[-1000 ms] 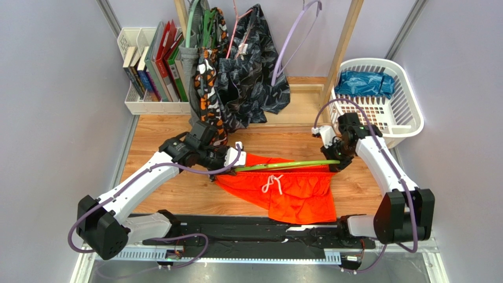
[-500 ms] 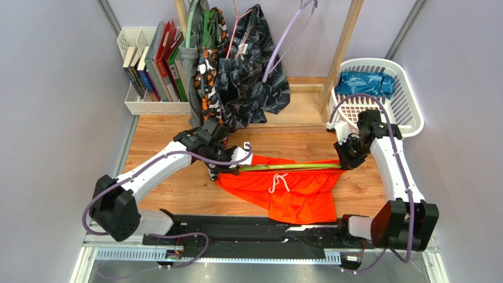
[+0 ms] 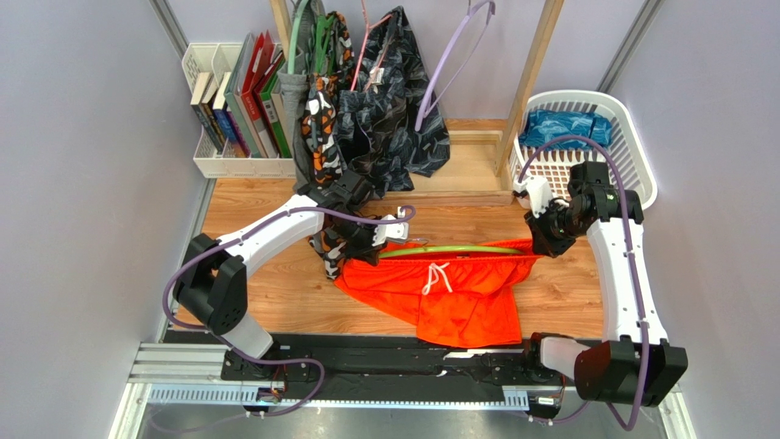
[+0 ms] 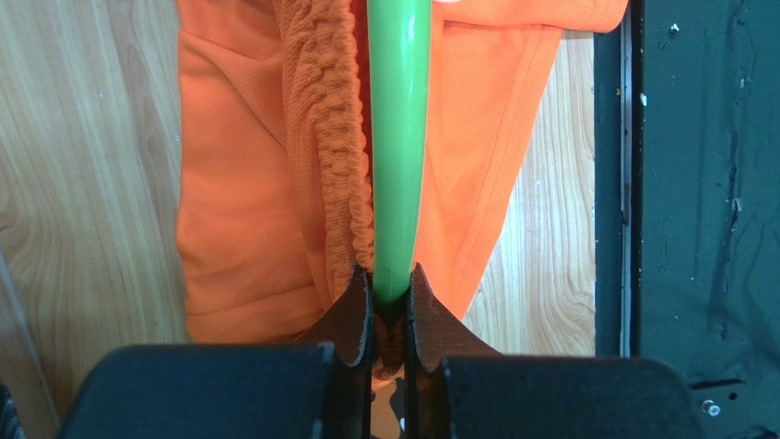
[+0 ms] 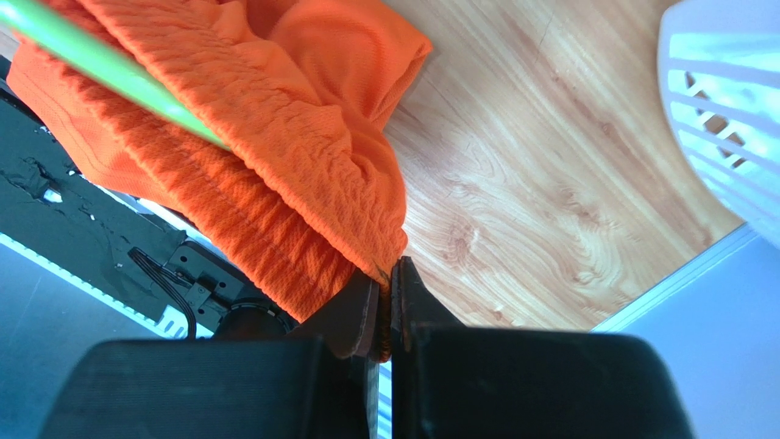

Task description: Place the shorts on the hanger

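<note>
The orange shorts [image 3: 462, 297] lie with their waistband pulled up around the lime-green hanger [image 3: 453, 249], which runs level between my two grippers above the wooden table. My left gripper [image 3: 377, 245] is shut on the hanger's left end with waistband cloth pinched beside it; the left wrist view shows the hanger [image 4: 398, 137] and the shorts [image 4: 238, 201] between my jaws [image 4: 390, 293]. My right gripper [image 3: 538, 245] is shut on the right waistband corner of the shorts [image 5: 275, 183], at the jaws [image 5: 385, 279]; the hanger [image 5: 110, 69] runs off to the upper left there. The white drawstring [image 3: 436, 275] dangles.
A rack behind holds black patterned shorts [image 3: 389, 110], a camo garment [image 3: 322, 137], a lavender hanger [image 3: 453, 55] and a pink hanger [image 3: 366, 27]. A file box of books [image 3: 233, 110] stands at the back left. A white basket [image 3: 595, 146] stands at the back right.
My right gripper has moved up and my left one down, with the hanger and shorts. The shorts lie on the table about as much as before.
</note>
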Motion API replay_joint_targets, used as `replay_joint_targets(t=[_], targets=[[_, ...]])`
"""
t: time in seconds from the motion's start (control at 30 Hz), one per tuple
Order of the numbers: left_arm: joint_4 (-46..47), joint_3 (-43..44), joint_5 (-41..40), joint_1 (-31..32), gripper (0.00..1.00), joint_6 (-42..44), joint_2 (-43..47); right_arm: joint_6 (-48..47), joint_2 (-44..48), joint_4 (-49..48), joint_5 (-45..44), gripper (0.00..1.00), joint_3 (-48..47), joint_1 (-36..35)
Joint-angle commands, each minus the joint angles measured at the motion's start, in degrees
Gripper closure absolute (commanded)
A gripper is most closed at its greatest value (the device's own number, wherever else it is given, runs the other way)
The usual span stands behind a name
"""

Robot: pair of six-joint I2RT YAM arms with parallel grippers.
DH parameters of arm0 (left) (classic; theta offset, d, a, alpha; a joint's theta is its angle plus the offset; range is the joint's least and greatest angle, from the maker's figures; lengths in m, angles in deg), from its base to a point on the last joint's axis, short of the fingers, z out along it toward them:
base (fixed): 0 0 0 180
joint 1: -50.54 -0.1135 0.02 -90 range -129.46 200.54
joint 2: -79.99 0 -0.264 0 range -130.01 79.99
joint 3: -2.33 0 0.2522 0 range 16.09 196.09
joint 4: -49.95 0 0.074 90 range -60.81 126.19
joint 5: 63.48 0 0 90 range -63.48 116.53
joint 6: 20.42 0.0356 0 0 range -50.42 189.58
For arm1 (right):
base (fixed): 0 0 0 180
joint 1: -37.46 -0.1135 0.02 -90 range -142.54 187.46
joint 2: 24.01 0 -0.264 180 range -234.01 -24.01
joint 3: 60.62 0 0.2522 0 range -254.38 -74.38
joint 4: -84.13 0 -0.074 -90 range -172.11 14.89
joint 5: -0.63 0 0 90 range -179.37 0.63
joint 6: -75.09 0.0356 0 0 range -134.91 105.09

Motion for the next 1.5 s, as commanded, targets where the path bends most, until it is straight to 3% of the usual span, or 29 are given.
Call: replay_joint_targets(t=[0.0,0.23,0.27,0.3,0.33,0.4,0.43,0.53,0.77,0.87,0.97,1.13,1.37,1.47], targets=[[-15.69,2.25,-14.94,0.23,1.00,-5.16,-2.13,-2.69,3.71,-0.31,-13.25,1.00,-4.36,-2.61],[-17.62,8.32,-9.85,2.44,1.00,-8.77,-2.58,1.53,4.68,1.10,-14.13,1.00,-5.60,-10.63],[-17.79,8.68,-8.97,2.52,1.00,-8.94,-1.27,1.79,4.16,1.36,-14.04,0.96,-5.77,-10.98],[-18.23,9.20,-7.14,2.52,1.00,-8.94,-0.56,1.97,3.89,2.15,-13.60,0.89,-6.03,-11.16],[-18.58,9.47,-6.25,2.52,1.00,-8.77,0.40,2.06,3.46,2.68,-12.99,0.72,-6.64,-11.16],[-19.63,10.35,-4.40,2.44,1.00,-8.42,2.69,2.32,2.66,4.34,-10.27,0.53,-9.10,-11.07],[-20.08,10.79,-4.13,2.52,1.00,-8.33,3.57,2.15,2.57,4.53,-8.17,0.38,-9.89,-11.07],[-22.10,13.68,-3.08,2.52,1.00,-7.89,4.36,0.83,2.57,5.14,-3.51,0.27,-13.50,-11.16],[-29.74,21.59,-3.33,4.62,1.00,-2.80,3.05,-6.10,5.29,5.76,19.31,0.25,-20.62,-11.16],[-30.89,23.44,-4.48,5.95,1.00,-2.70,2.79,-9.71,8.01,4.88,26.27,0.20,-21.77,-11.34],[-31.68,25.89,-4.22,6.83,1.00,-3.58,1.73,-12.35,9.60,6.28,27.18,0.18,-22.03,-13.35],[-32.21,29.50,-0.36,6.83,1.00,-5.69,0.68,-12.27,12.23,6.12,31.38,0.22,-19.67,-15.47],[-34.05,34.34,3.43,8.59,1.00,-4.64,0.15,-3.32,18.65,-11.87,32.11,0.25,-5.71,-26.16],[-34.41,36.10,4.74,9.64,1.00,-4.72,0.06,-1.11,18.31,-16.20,29.47,0.25,-4.10,-30.74]])
